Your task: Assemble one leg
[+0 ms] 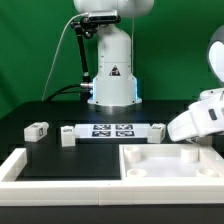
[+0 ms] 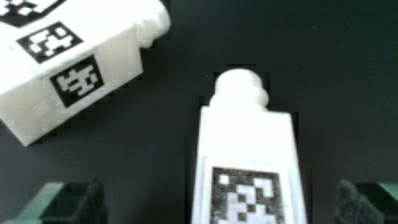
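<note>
In the wrist view a leg (image 2: 244, 150) lies flat on the black table, a small white post with a rounded peg end and a marker tag on its face. My gripper (image 2: 214, 205) is open, with one dark finger (image 2: 59, 203) on each side of the leg, apart from it. In the exterior view the gripper (image 1: 190, 130) hangs low at the exterior view's right, behind the square piece, and this leg is hidden there. Other legs (image 1: 36, 129) (image 1: 68, 135) (image 1: 157, 130) lie on the table.
The large white square tray-like piece (image 1: 170, 165) lies at the front right. A white frame edge (image 1: 20, 170) runs along the front left. The marker board (image 1: 110, 130) lies mid-table before the robot base (image 1: 112, 75). Another white tagged piece (image 2: 71, 70) lies close beside the leg.
</note>
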Available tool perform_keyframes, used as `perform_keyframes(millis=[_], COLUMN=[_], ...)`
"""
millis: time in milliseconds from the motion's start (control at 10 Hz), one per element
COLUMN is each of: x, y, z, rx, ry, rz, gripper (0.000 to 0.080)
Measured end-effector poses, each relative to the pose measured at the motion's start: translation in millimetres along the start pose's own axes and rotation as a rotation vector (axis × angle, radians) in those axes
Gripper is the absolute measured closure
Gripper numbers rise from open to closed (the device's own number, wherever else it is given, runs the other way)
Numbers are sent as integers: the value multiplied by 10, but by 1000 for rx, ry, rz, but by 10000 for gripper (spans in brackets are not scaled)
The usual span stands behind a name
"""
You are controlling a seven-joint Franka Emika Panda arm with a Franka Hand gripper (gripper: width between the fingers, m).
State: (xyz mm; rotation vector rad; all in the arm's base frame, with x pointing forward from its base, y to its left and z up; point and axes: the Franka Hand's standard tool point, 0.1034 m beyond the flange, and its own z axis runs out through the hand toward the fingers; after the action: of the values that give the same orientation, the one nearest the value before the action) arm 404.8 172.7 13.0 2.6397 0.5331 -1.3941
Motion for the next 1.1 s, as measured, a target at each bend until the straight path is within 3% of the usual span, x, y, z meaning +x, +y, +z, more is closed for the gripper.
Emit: perform_keyframes(millis=[200, 300, 400, 900, 1100], x=[1, 1, 1, -1, -141], y=[-2, -2, -2, 2, 68], z=[3, 3, 3, 0, -145], rx=[0, 0, 0, 2, 10], ry=[0, -1, -1, 0, -2], rz=[0, 0, 0, -2, -10], gripper=[381, 381, 511, 511, 509])
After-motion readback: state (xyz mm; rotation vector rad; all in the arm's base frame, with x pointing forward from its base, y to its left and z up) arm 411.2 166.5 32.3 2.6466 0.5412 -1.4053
